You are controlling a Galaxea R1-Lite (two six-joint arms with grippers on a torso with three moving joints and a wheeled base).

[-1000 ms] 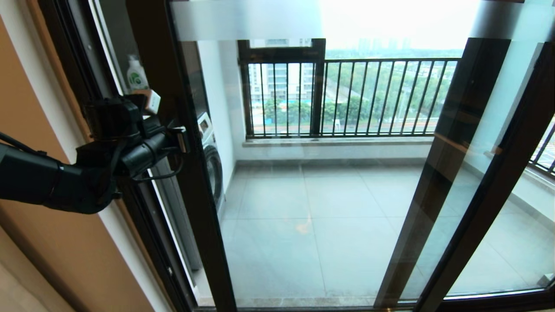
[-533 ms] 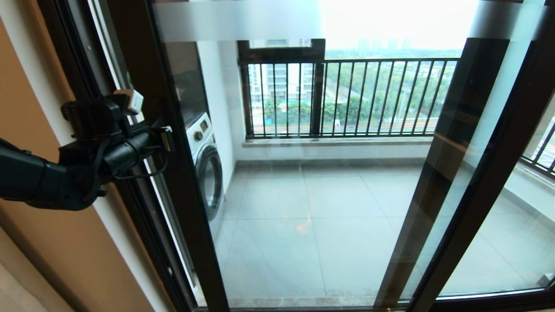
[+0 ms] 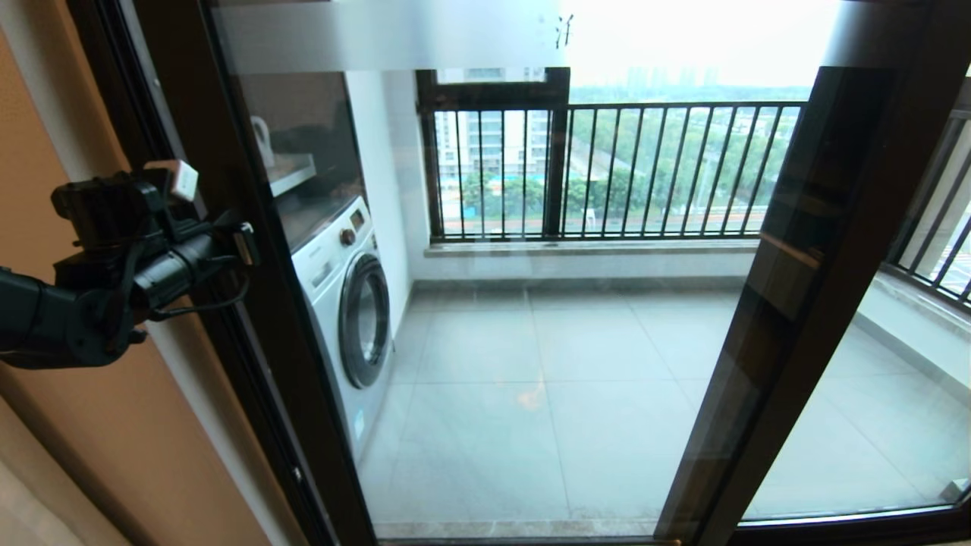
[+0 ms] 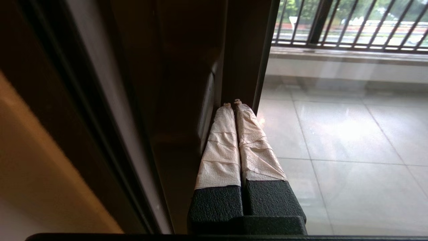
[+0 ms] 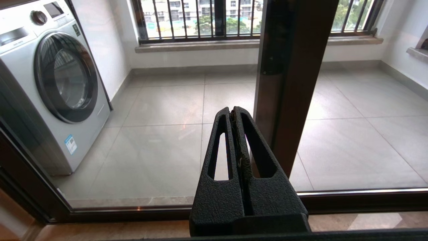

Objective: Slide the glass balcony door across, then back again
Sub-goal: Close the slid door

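The glass balcony door fills the head view; its dark brown left stile stands close to the outer frame at the left. A frosted strip runs across the top. My left gripper is shut and empty, its tip against that stile at about mid height. In the left wrist view the tape-wrapped fingers of the left gripper lie closed against the brown frame, beside a raised bar. My right gripper is shut, low in front of the glass, near another stile.
A white front-loading washing machine stands on the balcony at the left behind the glass. A dark-framed window with black railing bars closes the balcony's far side. An orange wall borders the door frame on the left.
The door has slid left, and my left gripper has moved left with its stile. The gap at the left frame has narrowed, and the washing machine now shows through the glass.
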